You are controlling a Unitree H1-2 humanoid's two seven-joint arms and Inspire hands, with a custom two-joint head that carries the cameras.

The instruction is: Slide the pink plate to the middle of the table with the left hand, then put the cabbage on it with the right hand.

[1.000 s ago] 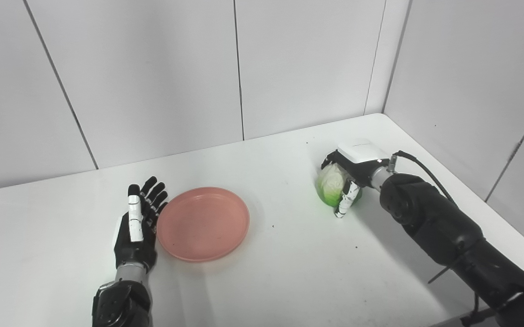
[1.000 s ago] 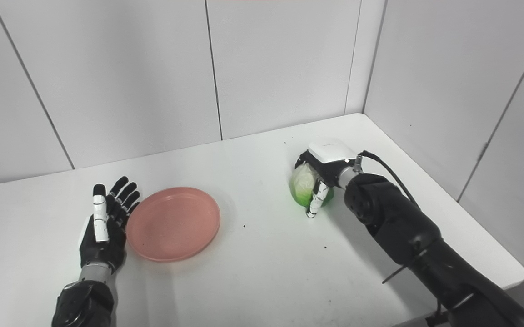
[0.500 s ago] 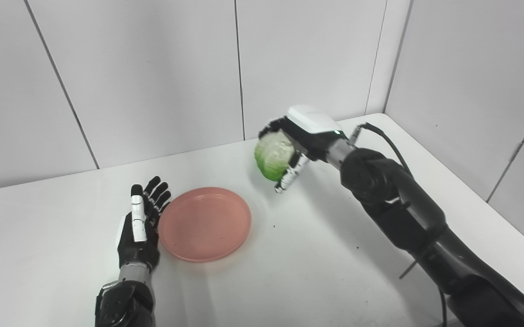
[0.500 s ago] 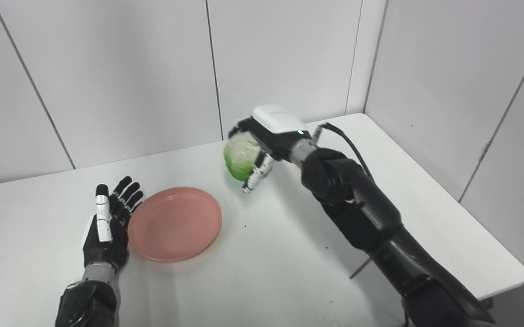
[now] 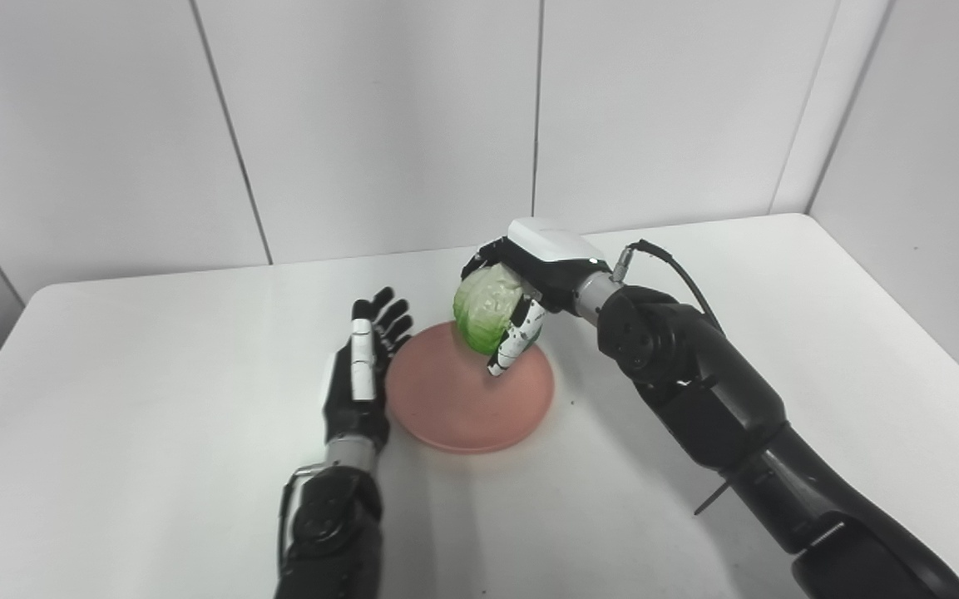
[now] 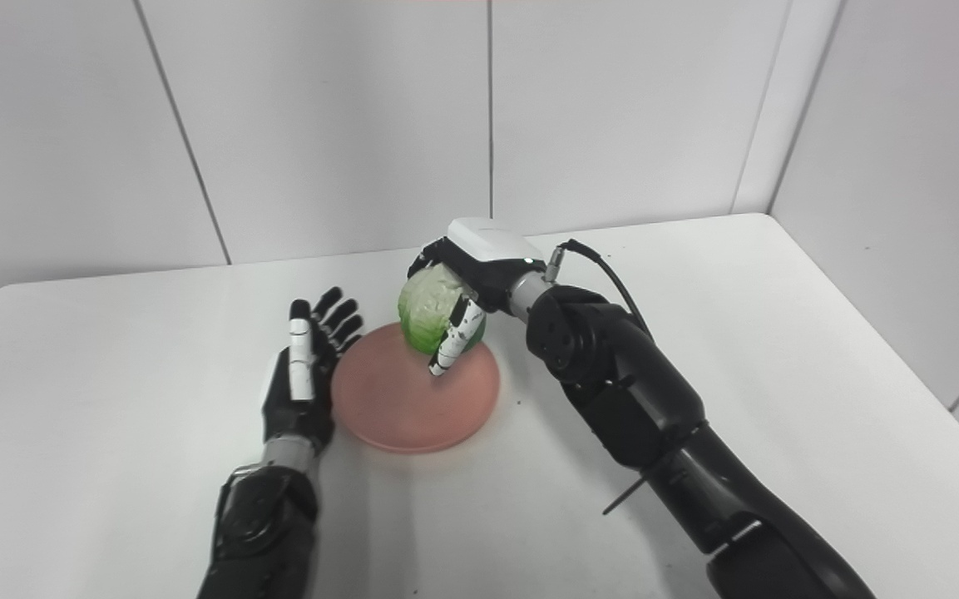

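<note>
Now the cabbage [image 5: 483, 310] sits clasped in the right hand [image 5: 529, 279] over the far edge of the pink plate [image 5: 469, 391], contact unclear, the right eye view showing more plate beneath it, while the left hand [image 5: 358, 383] is turned on its side, fingers spread, just beside the plate's left rim.

White table [image 5: 820, 333] in a corner — pale panelled walls [image 5: 379, 116], dark seams.

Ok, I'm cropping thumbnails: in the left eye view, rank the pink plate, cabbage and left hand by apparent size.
1. pink plate
2. left hand, nearer the camera, so this rank is unsure
3. cabbage, partly hidden by the right hand
</note>
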